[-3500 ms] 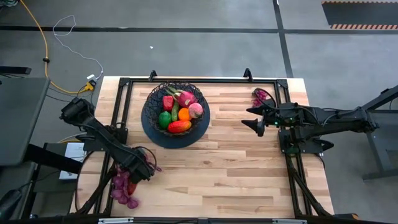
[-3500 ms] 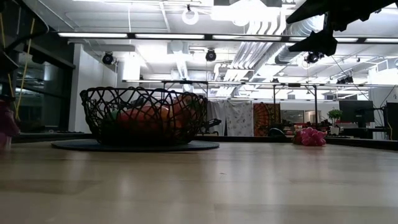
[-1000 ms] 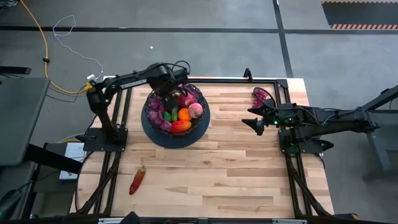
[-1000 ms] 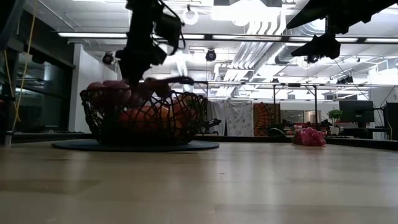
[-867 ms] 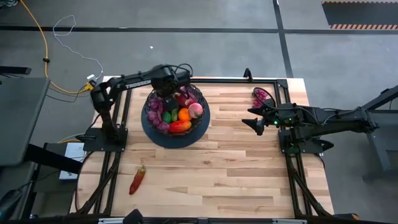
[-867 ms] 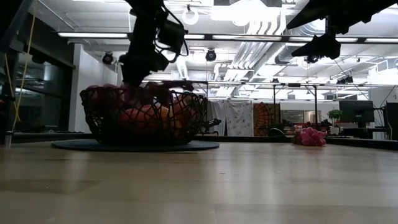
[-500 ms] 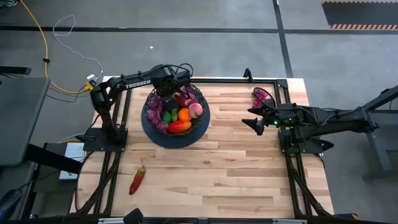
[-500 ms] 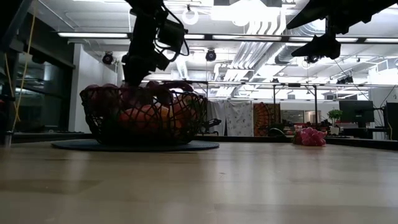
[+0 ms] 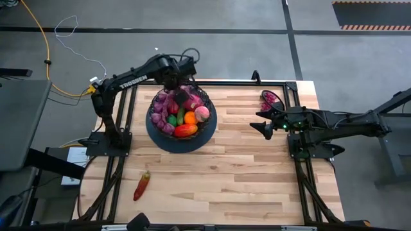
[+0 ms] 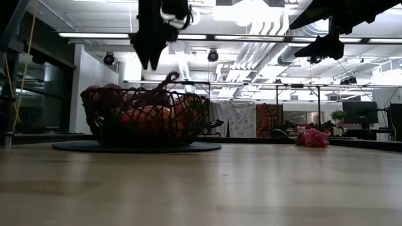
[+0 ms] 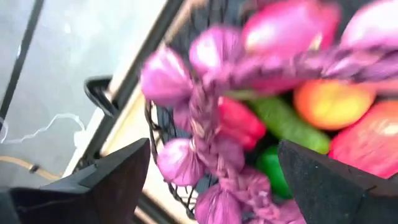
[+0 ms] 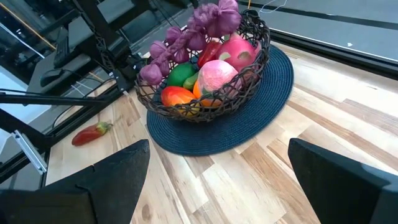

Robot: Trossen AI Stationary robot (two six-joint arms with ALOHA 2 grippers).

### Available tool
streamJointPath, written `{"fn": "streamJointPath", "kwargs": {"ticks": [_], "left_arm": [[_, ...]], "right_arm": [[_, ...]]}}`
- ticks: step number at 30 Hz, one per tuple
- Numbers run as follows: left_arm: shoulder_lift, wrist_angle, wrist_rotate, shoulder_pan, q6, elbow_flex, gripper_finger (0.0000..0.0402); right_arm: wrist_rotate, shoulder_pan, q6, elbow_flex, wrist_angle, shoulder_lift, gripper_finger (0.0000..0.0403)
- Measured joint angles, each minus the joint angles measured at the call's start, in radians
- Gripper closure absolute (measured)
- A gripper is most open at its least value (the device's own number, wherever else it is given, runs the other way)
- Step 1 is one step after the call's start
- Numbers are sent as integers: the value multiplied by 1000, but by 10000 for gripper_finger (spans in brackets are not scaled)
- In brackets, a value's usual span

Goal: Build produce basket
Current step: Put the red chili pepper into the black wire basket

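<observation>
The black wire basket (image 9: 212, 110) stands on a round dark blue mat (image 9: 204, 139) at the table's far left. It holds a red-orange mango (image 9: 185, 130), a green lime (image 9: 171, 119), an orange (image 9: 189, 117), a pink fruit (image 9: 202, 113) and a cucumber (image 11: 283, 121). A purple bunch (image 9: 164, 106) lies along its left inner side and far rim. My left gripper (image 10: 154, 63) hangs open above the basket's far rim, pointing down, with nothing between its fingers. My right gripper (image 9: 264, 123) waits open near the table's right edge.
A red pepper (image 9: 141, 186) lies on the wood near the table's near left corner. A second pink-purple bunch (image 9: 270, 99) lies at the far right, just behind my right gripper. The wide middle and near part of the table (image 9: 225, 186) is bare wood.
My left gripper has risen out of the basket and gone a little toward the table's far edge. The purple bunch has stayed behind and settled lower along the basket's left side and far rim. My right arm has kept still.
</observation>
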Motion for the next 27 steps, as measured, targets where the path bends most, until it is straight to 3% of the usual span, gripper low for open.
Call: {"fn": "streamJointPath", "kwargs": {"ticks": [7,16,21,27], "left_arm": [[-15,3,6,0,-62,156,61],[-139,69,29,-50,-163,154,61],[-271,248,29,-110,-220,31,61],[-494,641,29,-247,-242,-304,61]], "right_arm": [[0,0,0,0,0,0,29],[0,0,-9,0,0,0,29],[0,0,-8,0,0,0,29],[0,0,-3,0,7,0,29]]}}
